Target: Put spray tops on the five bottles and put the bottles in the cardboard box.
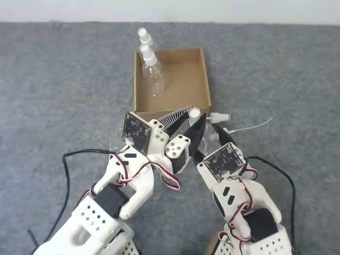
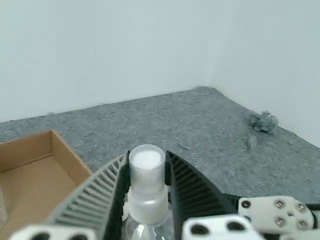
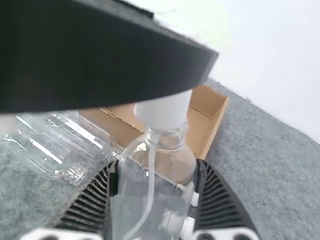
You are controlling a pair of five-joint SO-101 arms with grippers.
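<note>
Pinching a white, cylindrical plastic top (image 2: 146, 182) between its black ribbed fingers (image 2: 95, 200), the left gripper (image 2: 147, 159) is closed on it from both sides. The top sits at the neck of a clear bottle (image 3: 159, 165). The right gripper (image 3: 156, 172) clasps that bottle's round, see-through body between its own ribbed fingers. The bottle stands roughly upright, and a thin tube shows inside it.

From the high view, the two grippers meet just in front of the near wall of the box (image 1: 205, 79), above the carpet (image 1: 64, 79). The box is open, shallow and rectangular, made of plain brown cardboard.

Inside it, along one side wall, lies a capped bottle (image 1: 155, 79) of glossy clear plastic, its white sprayer towards the far wall. A second sprayer (image 1: 143, 35) shows just beyond that far wall, though what it sits on cannot be made out.

A loose top (image 1: 220, 117) lies on the carpet beside the box's near corner, close to the right gripper. A second loose top's thin pale tube (image 1: 252, 127) curves away across the pile.

In the right wrist view, empty bottles (image 3: 47, 137) lie on their sides on the carpet near the box. They are transparent and have open threaded necks.

The carpet is grey, short-piled and felt-like. A small clump of fluff (image 2: 263, 121) rests on it near the smooth white wall (image 2: 125, 45).
</note>
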